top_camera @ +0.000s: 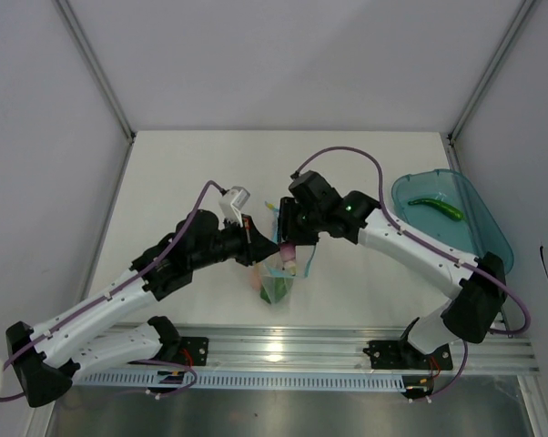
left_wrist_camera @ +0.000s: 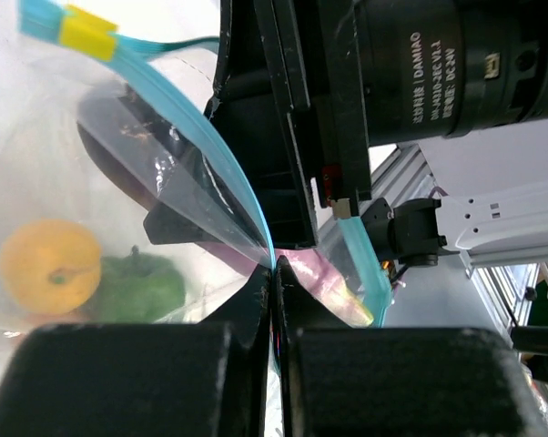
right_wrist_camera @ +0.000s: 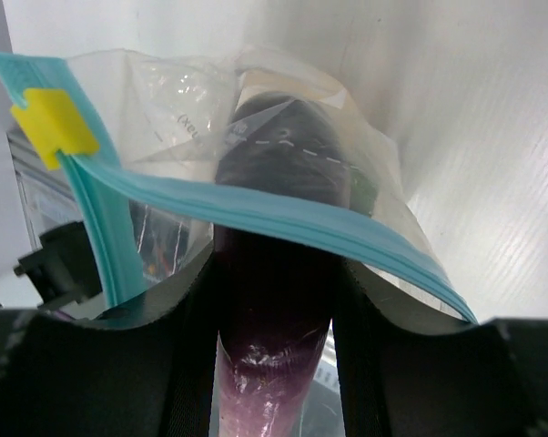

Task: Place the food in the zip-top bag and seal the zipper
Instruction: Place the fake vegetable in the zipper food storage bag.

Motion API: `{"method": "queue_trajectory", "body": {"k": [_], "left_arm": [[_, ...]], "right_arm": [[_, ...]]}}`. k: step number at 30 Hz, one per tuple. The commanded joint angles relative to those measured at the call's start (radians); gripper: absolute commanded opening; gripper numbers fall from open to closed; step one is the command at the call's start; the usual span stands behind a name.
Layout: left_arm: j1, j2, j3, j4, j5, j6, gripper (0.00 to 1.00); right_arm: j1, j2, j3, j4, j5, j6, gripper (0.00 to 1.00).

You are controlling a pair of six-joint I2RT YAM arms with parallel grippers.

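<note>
The right gripper (right_wrist_camera: 274, 273) is seen clamped on the dark purple eggplant (right_wrist_camera: 272, 355). The eggplant's long axis is in line with the gripper's reach, and its far end is already through the mouth of the zip-top bag (right_wrist_camera: 165, 91), which lies directly ahead. The teal zipper (right_wrist_camera: 256, 212) is draped across the eggplant's body. Another part of the rim is pinched by the left gripper (left_wrist_camera: 274, 305), its fingers pressed flat together on the plastic where the strip runs in. A yellow pepper (left_wrist_camera: 48, 264) and a green bell pepper (left_wrist_camera: 145, 289) are seen side by side deeper inside the bag; the egg cannot be made out with certainty. From above, both arms are shown reaching inward to meet over the bag near the front edge of the table (top_camera: 192, 173), the left stretched out from its corner, the right bent at the elbow. A teal tray (top_camera: 492, 232) holding a slender green item (top_camera: 436, 208) stands well apart on the right. The coming release is judged to depend on the eggplant being pushed further along its own axis, and the right arm is the one placed for it.
</note>
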Motion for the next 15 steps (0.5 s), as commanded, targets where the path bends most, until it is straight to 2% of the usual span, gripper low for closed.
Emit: {"method": "queue_trajectory", "body": {"k": [1,3,9,15], "left_arm": [[-0.009,0.001,0.010,0.046,0.037,-0.014,0.01],[-0.009,0.005,0.015,0.044,0.037,-0.013,0.01],[-0.009,-0.002,0.023,0.027,0.022,-0.005,0.00],[-0.009,0.005,0.026,0.026,0.019,-0.003,0.01]], "right_arm": [[-0.008,0.015,0.079,-0.044,-0.053,-0.125,0.34],[-0.022,0.018,0.096,-0.055,-0.087,-0.139,0.47],[-0.035,-0.019,0.084,-0.084,-0.151,-0.165,0.70],[-0.034,-0.074,0.038,-0.084,-0.158,-0.151,0.71]]}}
